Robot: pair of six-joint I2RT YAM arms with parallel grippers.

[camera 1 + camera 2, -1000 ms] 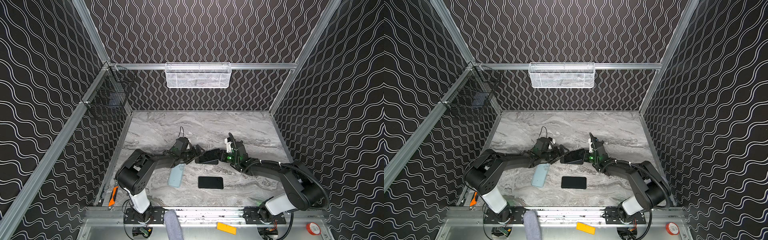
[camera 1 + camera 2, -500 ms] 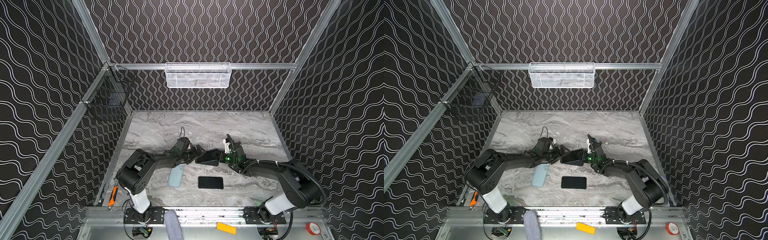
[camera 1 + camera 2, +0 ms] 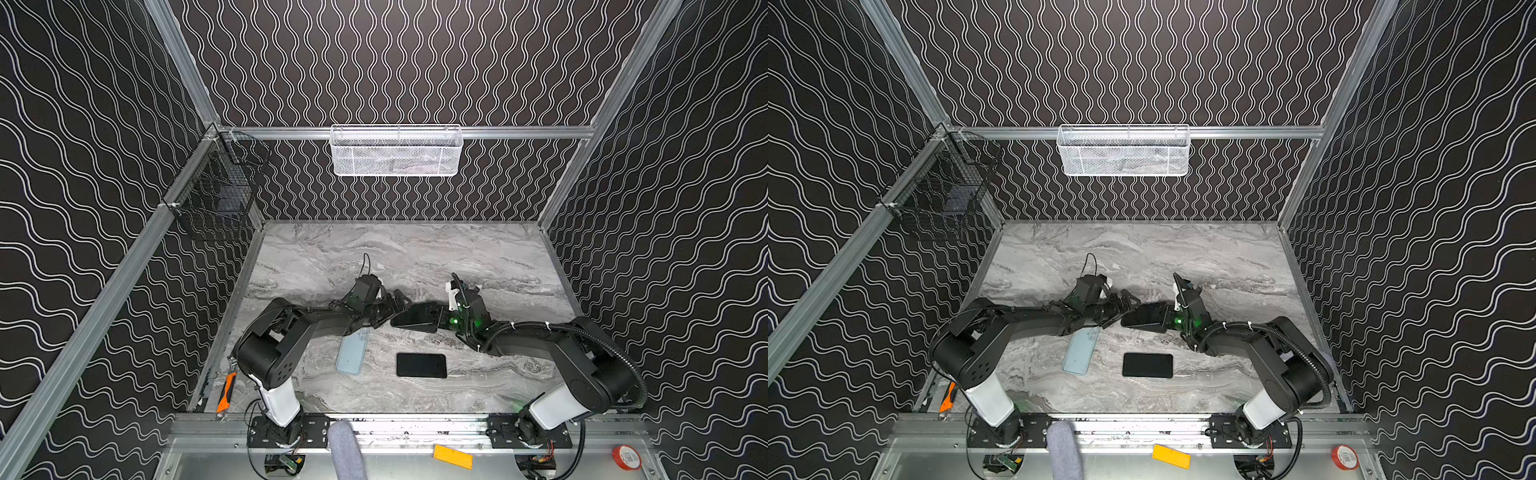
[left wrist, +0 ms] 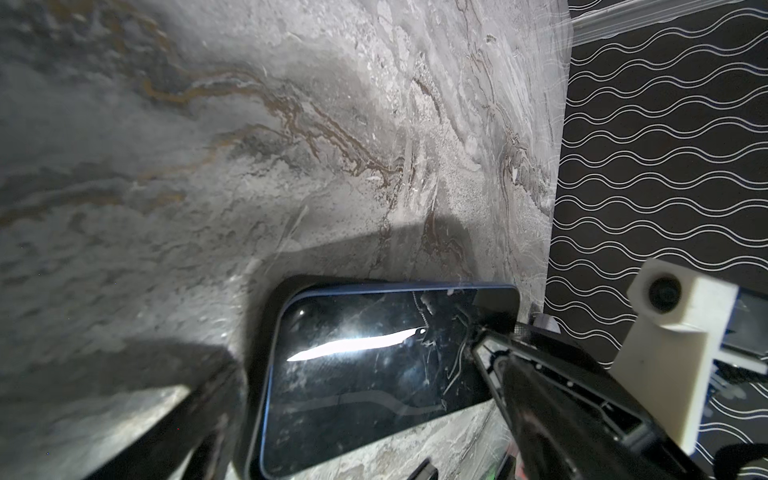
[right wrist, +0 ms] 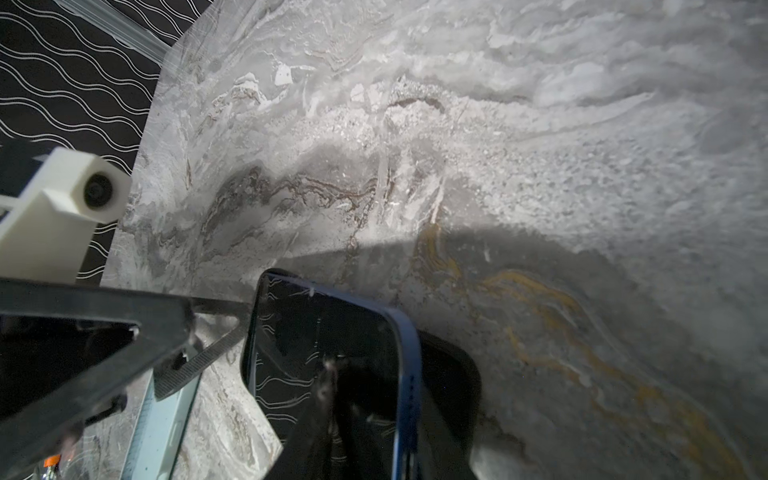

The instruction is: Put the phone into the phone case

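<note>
Phone, glossy, blue-rimmed, in narrow pinch of right gripper over matte black case; left gripper agape, empty.

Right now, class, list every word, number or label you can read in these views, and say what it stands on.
No text can be read anywhere.
White label on the red tape roll: dark marks, too small to read.
Screen of the blue-edged phone: dark, only reflections, no text.

Blue-rimmed phone, black phone case — seemingly
</note>
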